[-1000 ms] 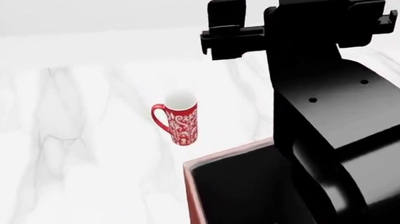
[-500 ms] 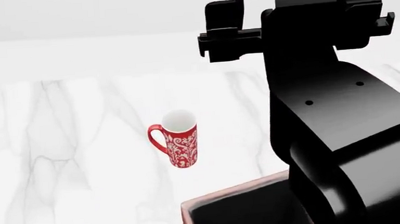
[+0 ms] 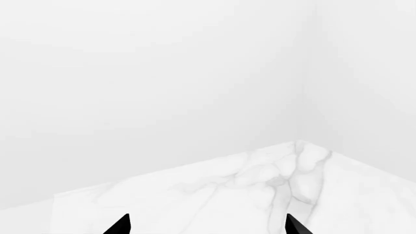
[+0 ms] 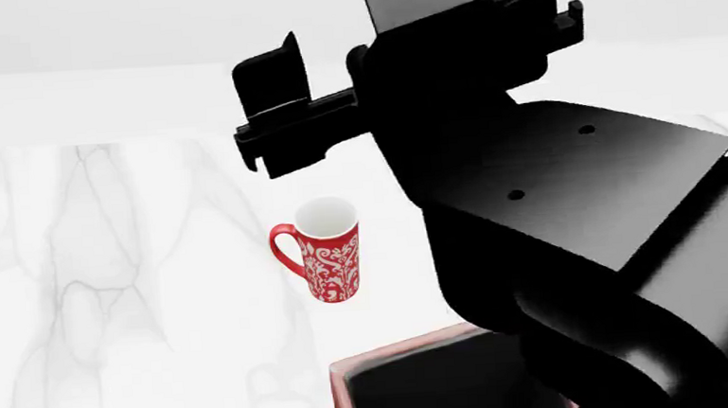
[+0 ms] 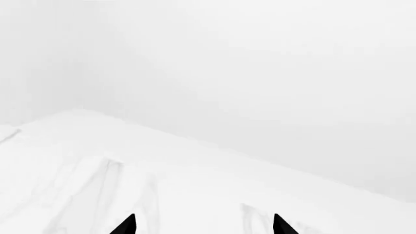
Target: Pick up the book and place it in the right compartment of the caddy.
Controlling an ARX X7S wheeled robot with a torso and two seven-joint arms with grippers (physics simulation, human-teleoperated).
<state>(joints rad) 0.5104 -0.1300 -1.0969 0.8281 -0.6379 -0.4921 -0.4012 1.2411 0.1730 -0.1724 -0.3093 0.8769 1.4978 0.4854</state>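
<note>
A white marble surface [image 4: 117, 304] with grey veining is shown against plain white walls; in the left wrist view a corner of the surface [image 3: 295, 146] is seen where two walls meet. A red patterned mug [image 4: 322, 252] with a white interior stands upright on the surface, its handle turned toward the head view's left. Nearer the robot, a corner of the caddy [image 4: 408, 391] is seen at the lower edge, reddish-brown outside and black within; the mug stands apart from it. The right half of the head view is largely filled by a black arm [image 4: 554, 211], raised above the surface. The book is not seen in any view. In each wrist view only two dark fingertips are shown, set well apart with nothing between them: the left gripper [image 3: 206, 225] and the right gripper [image 5: 204, 225] are both spread and hold nothing.
</note>
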